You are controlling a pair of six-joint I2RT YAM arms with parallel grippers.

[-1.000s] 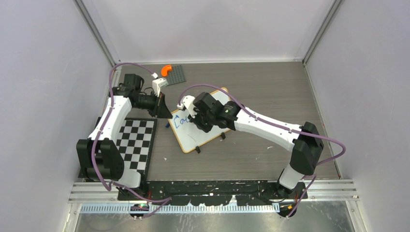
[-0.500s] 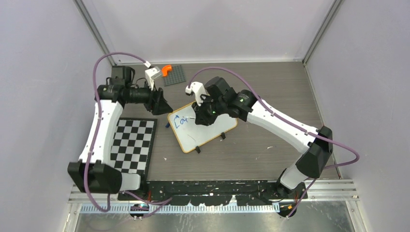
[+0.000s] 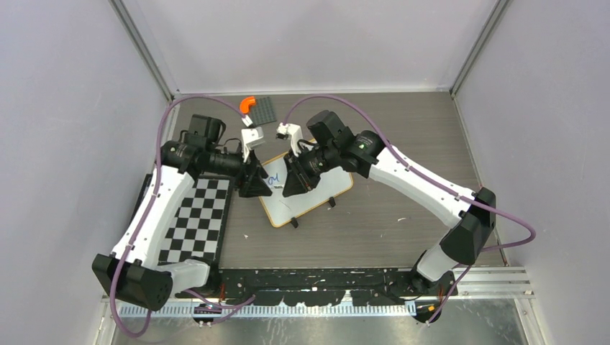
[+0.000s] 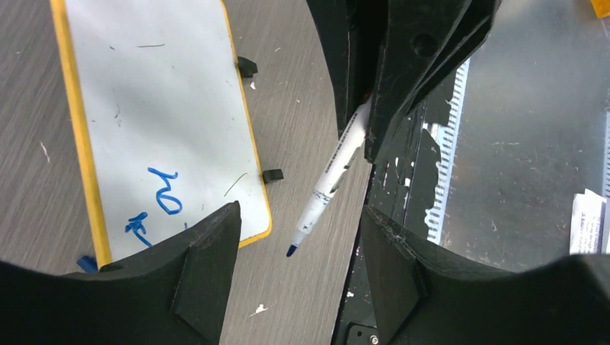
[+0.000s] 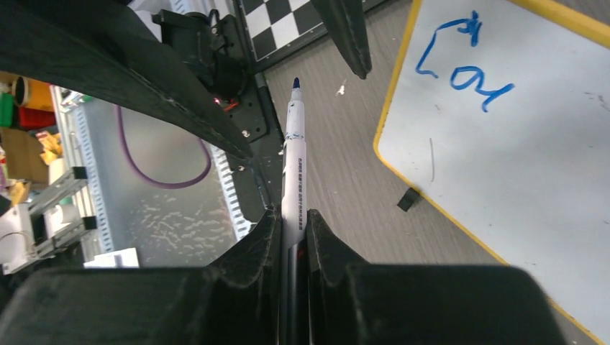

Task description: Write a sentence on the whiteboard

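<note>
Right wrist view shows right fingers [image 5: 255, 248] clamped on the marker [image 5: 293, 165], left fingers [image 4: 208, 273] apart close by, so a bump might knock it crooked.

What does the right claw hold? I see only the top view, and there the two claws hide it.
Observer: A white marker, pinched in the shut right claw; the right wrist view shows it.
Operator: Is the cap on it?
Observer: No, its blue tip is bare.
Operator: And the left claw?
Observer: The left claw is open; in the left wrist view the tip shows between its fingers, touching neither.
</note>
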